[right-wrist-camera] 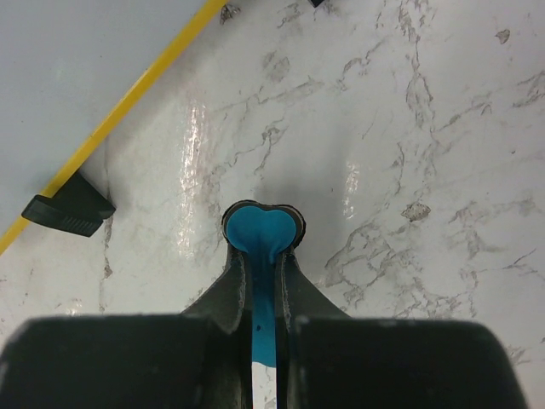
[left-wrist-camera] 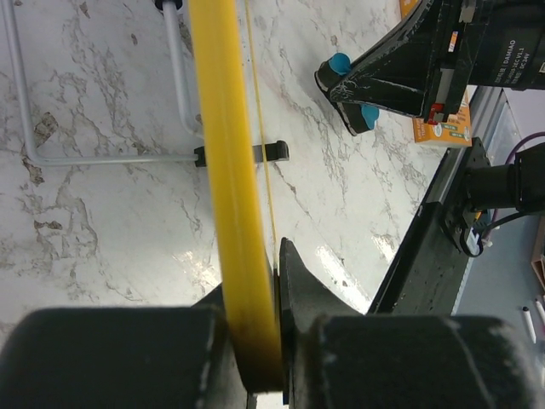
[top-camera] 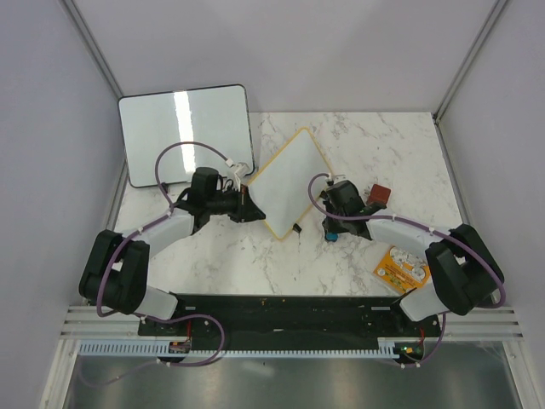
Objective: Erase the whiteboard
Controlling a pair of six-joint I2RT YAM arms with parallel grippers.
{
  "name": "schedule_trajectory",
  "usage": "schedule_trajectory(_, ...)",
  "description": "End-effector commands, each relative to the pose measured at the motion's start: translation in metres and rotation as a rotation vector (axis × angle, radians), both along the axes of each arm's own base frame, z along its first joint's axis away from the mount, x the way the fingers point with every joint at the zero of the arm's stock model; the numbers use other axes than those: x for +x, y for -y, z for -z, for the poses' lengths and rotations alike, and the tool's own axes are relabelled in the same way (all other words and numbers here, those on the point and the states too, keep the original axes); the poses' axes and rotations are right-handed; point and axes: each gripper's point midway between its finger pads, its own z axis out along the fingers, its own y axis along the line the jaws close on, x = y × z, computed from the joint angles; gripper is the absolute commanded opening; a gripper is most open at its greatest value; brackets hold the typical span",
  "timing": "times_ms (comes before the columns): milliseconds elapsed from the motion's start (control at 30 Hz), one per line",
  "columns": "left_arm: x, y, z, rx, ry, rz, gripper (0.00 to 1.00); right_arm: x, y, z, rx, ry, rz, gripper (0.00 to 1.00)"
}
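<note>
**Left claw (top-camera: pixel 248 204) braces the board; right claw (right-wrist-camera: pixel 262 256) brings a blue wiper**

Both claws are shut, but only the right one on something. The left one rests, empty, against the yellow frame (left-wrist-camera: pixel 226 170) of the whiteboard (top-camera: pixel 285 179) at its lower-left side. The right one pinches a small blue piece (right-wrist-camera: pixel 260 226), apparently the eraser, though its kind cannot be told for certain.

The whiteboard lies at the centre of the top view, turned like a diamond on the marble table (top-camera: pixel 383 145). Its right corner is just beside the right claw. In the right wrist view the blue piece hangs over bare marble, apart from the board's edge at the upper left of that frame. By my reading, the step in hand is bracing the board and bringing the eraser to it. The next move calls for carrying the blue tip up and left onto the white face, then pressing lightly while the left claw stops the board sliding.

The board face is smooth and matte white, and no writing can be made out on it from above. Its frame is thin, with rounded corners. A black foot (right-wrist-camera: pixel 68 206) and a bent wire stand (left-wrist-camera: pixel 102 159) sit under it. The blue piece looks soft and rubbery, squeezed into a heart-shaped lobe. The tabletop is glossy, with grey veins.

A larger black-edged board (top-camera: pixel 183 128) lies at the upper left of the top view.
</note>
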Motion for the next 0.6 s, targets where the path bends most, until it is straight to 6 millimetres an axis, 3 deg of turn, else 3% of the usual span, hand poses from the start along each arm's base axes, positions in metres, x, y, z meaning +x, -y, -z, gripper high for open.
schedule_trajectory(0, -0.002, 0.007, 0.002, -0.002, 0.028, 0.030, 0.12, 0.001, 0.000, 0.002, 0.011, -0.002, 0.019, 0.03)
schedule_trajectory(133, 0.002, 0.005, 0.001, 0.013, 0.047, 0.012, 0.25, -0.003, -0.004, 0.008, 0.032, -0.021, 0.013, 0.22)
schedule_trajectory(167, 0.002, 0.004, 0.001, 0.019, 0.044, 0.008, 0.26, -0.003, -0.004, 0.009, 0.035, -0.021, 0.014, 0.31)
schedule_trajectory(333, 0.010, 0.000, 0.000, 0.049, 0.054, -0.031, 0.38, -0.005, -0.003, 0.009, 0.038, -0.018, 0.012, 0.52)
schedule_trajectory(567, 0.014, -0.006, 0.003, 0.079, 0.056, -0.073, 0.43, -0.002, 0.005, -0.006, 0.022, 0.035, 0.032, 0.81)
